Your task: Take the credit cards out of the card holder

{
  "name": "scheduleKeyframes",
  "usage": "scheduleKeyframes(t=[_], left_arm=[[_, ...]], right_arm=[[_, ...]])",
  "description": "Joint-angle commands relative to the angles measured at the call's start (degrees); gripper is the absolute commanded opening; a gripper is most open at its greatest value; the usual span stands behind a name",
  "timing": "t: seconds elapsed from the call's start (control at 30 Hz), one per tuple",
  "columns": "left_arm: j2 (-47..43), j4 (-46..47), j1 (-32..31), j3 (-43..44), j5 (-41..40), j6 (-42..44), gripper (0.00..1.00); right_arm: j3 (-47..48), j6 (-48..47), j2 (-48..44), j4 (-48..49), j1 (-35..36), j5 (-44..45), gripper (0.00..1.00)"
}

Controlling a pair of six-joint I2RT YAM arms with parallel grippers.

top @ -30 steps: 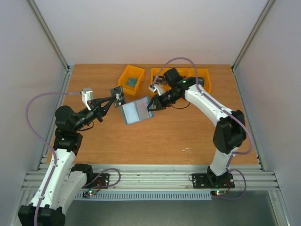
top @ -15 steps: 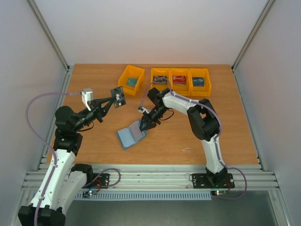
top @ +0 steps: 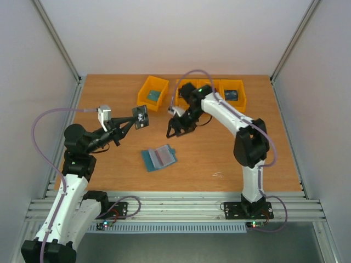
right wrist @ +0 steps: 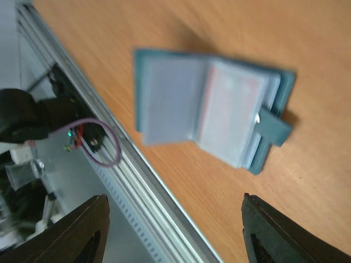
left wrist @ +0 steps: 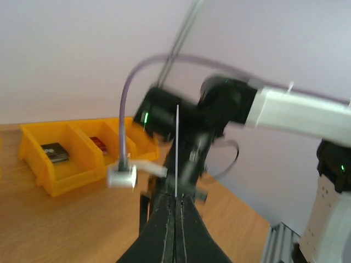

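Observation:
The slate-blue card holder (top: 159,158) lies open on the table, its pale inner pockets facing up. In the right wrist view the card holder (right wrist: 211,118) shows a reddish card (right wrist: 230,104) in a pocket and its closure tab (right wrist: 272,127) at the right. My right gripper (top: 178,127) hangs open behind the holder, apart from it, with nothing between its fingers (right wrist: 82,230). My left gripper (top: 130,121) is shut on a dark credit card (top: 140,116), held up in the air at the left. In the left wrist view that card (left wrist: 176,148) appears edge-on as a thin line.
A single yellow bin (top: 153,93) with a card in it stands at the back. To its right is a row of three yellow bins (top: 211,92) holding cards. The metal rail (top: 175,205) runs along the near edge of the table.
My right gripper has opened and let go of the card holder, which now lies open on the table. The gripper has pulled back toward the bins. The left arm has barely moved.

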Motion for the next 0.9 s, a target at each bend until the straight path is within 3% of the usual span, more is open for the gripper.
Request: scheduleKeyframes(t=[0.0,0.2,0.37,0.57,0.8,0.87], left_arm=[[-0.9,0.8,0.3,-0.5,12.2,7.4,0.0],[-1.2,-10.8,0.2,0.7,22.9,24.5,0.0],[-1.1,-10.5,0.2,1.4,25.5,24.2,0.0],[-0.9,-13.2,0.1,1.9,27.4,25.8,0.0],[-1.0,-13.7,0.1,2.0,27.4,26.0,0.0],[-1.1,-13.8,0.1,1.9,27.3,26.0,0.0]], right_arm=[[12.2,-8.7,-9.9,-10.6,-0.7,3.2,0.67],[22.1,-13.9,-18.1,-9.1,-0.4,-7.3,0.67],[22.3,-13.6,-20.4,-3.8,4.2,-9.9,0.67],[26.2,-14.7,-16.8,-5.4,10.0,-2.3,0.64],[30.8,-16.7,-12.5,-11.0,11.6,-2.3,0.44],[31.1,-17.6,-11.9,-12.3,12.0,-3.5,0.42]])
